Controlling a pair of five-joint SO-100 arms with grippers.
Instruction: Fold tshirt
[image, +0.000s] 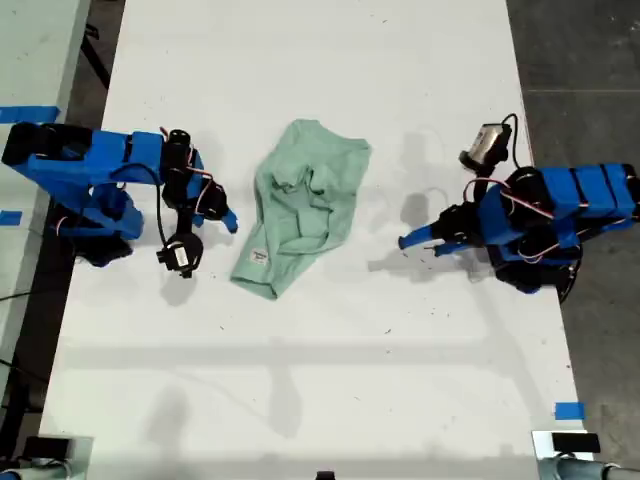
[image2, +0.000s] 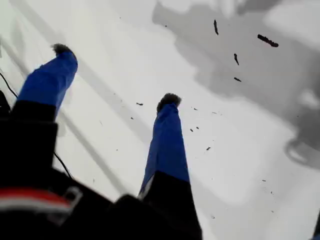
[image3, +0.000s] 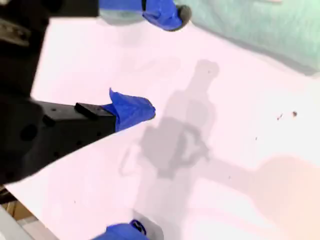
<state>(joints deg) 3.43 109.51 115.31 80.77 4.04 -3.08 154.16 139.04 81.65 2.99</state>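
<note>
Your tshirt (image: 302, 205) lies crumpled mid-table (image: 320, 380) (white label up), between both arms. My first gripper (image2: 115, 75) and second gripper (image3: 150, 65): fingers apart, touching nothing.

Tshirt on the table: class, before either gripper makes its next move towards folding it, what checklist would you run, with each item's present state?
1. tshirt lying flat: not ok, it is crumpled and bunched.
2. my first gripper open and empty: ok.
3. my second gripper open and empty: ok.
4. Both grippers apart from the cloth: ok, neither touches it.
5. Sleeves and hem located: cannot tell, folds hide them.
6. white label visible as a landmark: ok.
</note>
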